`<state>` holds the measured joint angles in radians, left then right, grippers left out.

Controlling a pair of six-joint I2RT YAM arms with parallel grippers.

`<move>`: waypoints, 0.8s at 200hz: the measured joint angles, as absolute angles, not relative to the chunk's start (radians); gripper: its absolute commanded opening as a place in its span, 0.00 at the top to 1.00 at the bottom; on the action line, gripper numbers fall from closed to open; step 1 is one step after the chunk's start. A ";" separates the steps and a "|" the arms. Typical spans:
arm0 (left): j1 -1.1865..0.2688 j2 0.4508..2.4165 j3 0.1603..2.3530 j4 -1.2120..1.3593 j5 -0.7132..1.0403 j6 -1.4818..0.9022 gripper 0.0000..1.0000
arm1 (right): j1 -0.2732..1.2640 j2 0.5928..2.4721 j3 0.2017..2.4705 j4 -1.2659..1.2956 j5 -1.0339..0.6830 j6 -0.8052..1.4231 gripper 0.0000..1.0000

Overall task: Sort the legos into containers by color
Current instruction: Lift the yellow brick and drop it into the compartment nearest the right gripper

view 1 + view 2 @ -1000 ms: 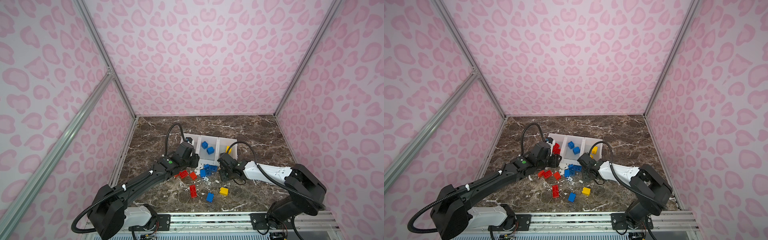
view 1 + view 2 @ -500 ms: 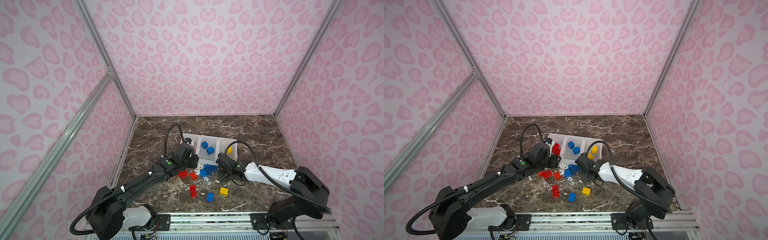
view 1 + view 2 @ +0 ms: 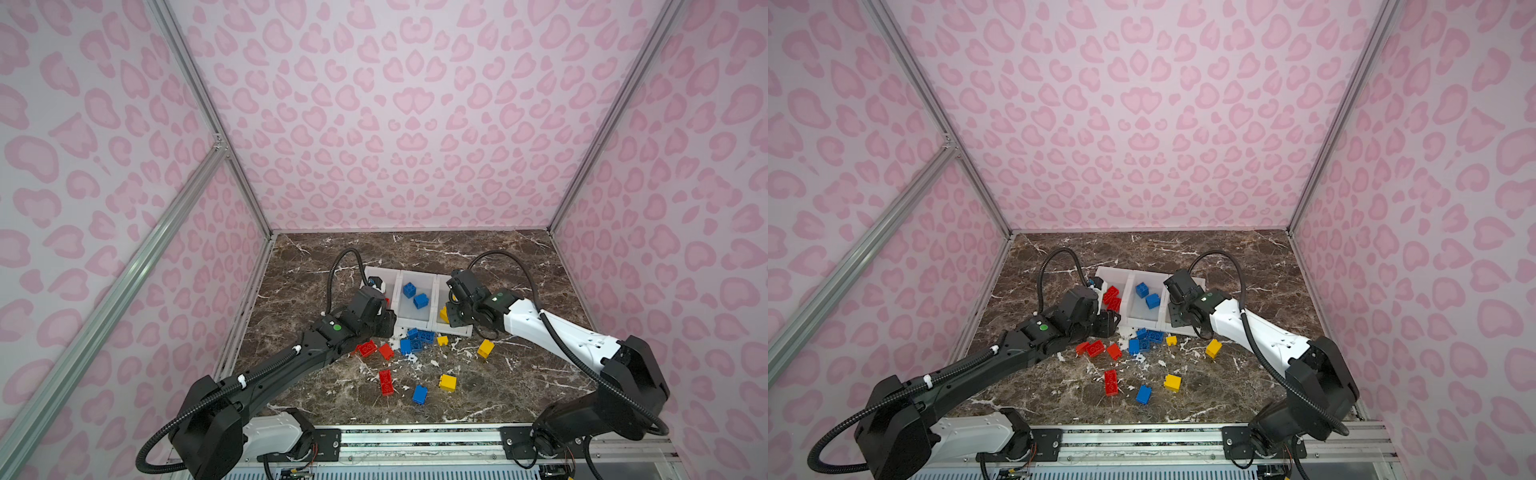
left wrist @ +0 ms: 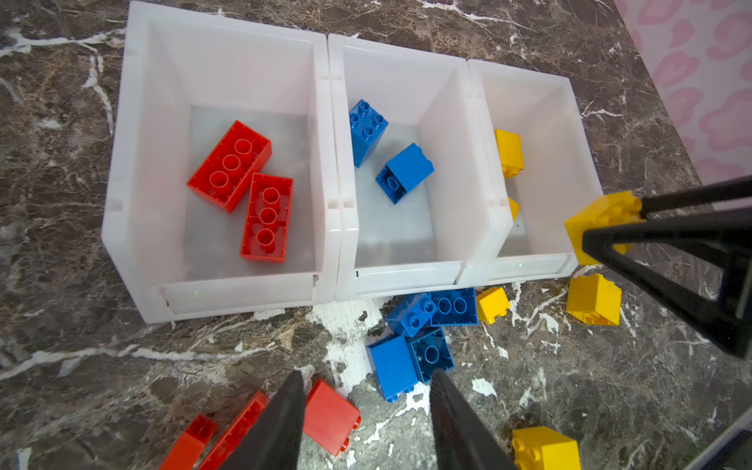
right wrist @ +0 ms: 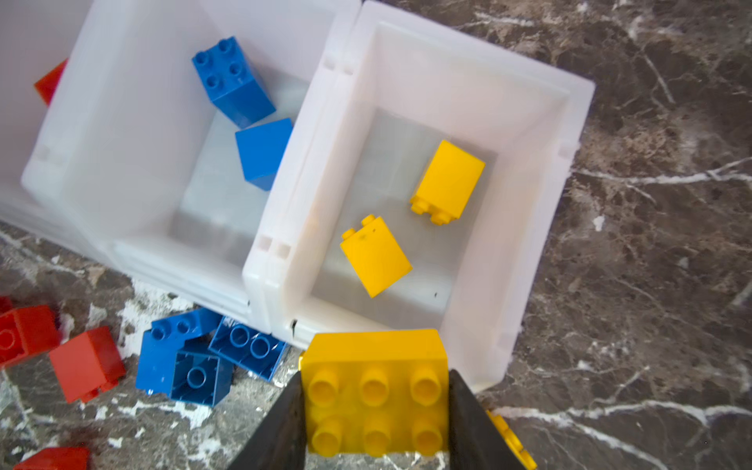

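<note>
In both top views, containers [image 3: 417, 321] sit mid-desk [image 3: 415, 249]. Left wrist: two red legos [image 4: 230, 167] in one, two blue legos [image 4: 407, 169] next to them — left end effector [image 4: 366, 423] spread, empty. Right wrist: right end effector [image 5: 376, 380] pinches a yellow brick [image 5: 374, 350] at the third's rim — two yellow legos [image 5: 447, 179] inside.

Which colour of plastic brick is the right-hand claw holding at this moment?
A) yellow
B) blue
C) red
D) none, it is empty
A: in the right wrist view, the right claw is shut on a yellow studded plastic brick, close to the white plastic bin.
</note>
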<state>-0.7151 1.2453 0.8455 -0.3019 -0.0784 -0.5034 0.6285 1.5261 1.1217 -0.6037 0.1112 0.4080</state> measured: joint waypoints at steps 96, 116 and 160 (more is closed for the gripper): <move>-0.715 1.177 0.780 -0.310 -0.080 -0.522 0.48 | 0.545 1.711 1.298 -0.594 0.060 0.356 0.38; -0.715 1.164 0.769 -0.313 -0.084 -0.529 0.48 | 0.545 1.714 1.310 -0.593 0.057 0.356 0.35; -0.715 1.157 0.764 -0.313 -0.086 -0.538 0.48 | 0.545 1.702 1.301 -0.596 0.056 0.356 0.35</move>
<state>-0.7155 1.1568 0.7643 -0.3134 -0.0860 -0.5385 0.5449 1.7023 1.3010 -0.5964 0.0563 0.3557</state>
